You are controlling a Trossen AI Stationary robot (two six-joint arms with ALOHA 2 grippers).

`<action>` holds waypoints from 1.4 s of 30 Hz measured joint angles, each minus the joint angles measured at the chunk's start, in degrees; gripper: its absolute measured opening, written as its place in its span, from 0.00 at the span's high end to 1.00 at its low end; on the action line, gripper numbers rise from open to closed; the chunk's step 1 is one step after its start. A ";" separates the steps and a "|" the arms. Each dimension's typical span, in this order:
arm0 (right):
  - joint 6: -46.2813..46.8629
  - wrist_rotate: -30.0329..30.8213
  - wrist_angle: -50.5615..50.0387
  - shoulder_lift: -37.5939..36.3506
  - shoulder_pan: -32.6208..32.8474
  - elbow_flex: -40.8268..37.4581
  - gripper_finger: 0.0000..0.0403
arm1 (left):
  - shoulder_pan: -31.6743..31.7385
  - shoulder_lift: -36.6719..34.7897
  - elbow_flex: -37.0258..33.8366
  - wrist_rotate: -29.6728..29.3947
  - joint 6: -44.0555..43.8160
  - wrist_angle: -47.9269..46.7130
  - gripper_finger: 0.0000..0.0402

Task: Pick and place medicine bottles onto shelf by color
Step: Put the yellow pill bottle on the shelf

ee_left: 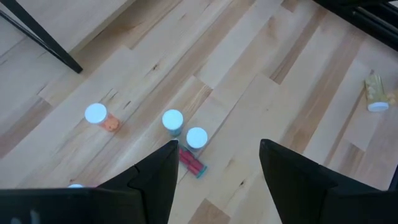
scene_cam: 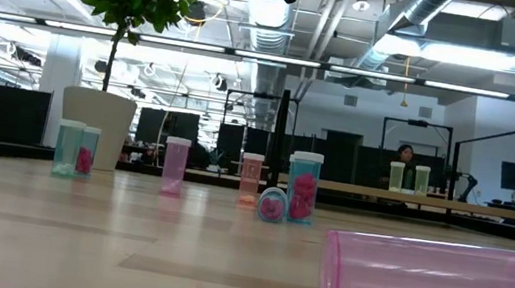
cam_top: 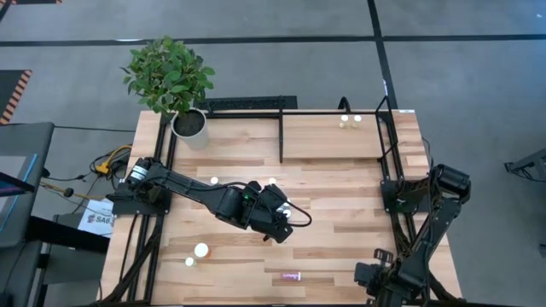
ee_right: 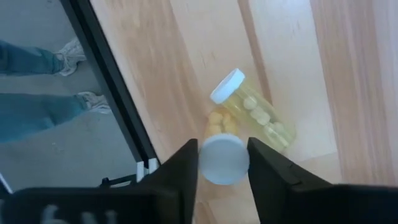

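Reaching from the left edge to the middle of the desk (cam_top: 341,196), the left arm hangs its pincer (ee_left: 217,149) half open above a cluster of white-capped bottles (ee_left: 172,120), one red bottle (ee_left: 191,163) lying flat. The right arm sits folded at the lower right, its pincer (ee_right: 224,146) clamped on a capped bottle (ee_right: 225,160) beside a tipped yellow bottle (ee_right: 255,112), a person's shoes (ee_right: 71,48) beyond the black frame. Upper right, the shelf (cam_top: 324,136) carries two pale bottles (cam_top: 350,122); a potted plant (cam_top: 166,72) stands upper left, a pink bottle (cam_top: 292,276) lies low centre, and a sheet (cam_top: 98,220) at the left shows "SA".
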 joint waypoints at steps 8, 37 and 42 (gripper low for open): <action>0.02 -0.09 2.52 -0.11 -0.26 2.15 0.73 | 0.00 0.00 -0.02 0.00 0.67 -0.02 0.48; -32.53 4.55 -30.33 -12.38 -30.42 7.21 0.68 | -2.61 0.00 -0.02 1.53 2.16 -0.99 0.48; -43.15 8.93 -32.43 -15.94 -41.16 7.20 0.68 | -4.15 0.00 -0.02 1.51 2.12 -2.05 0.48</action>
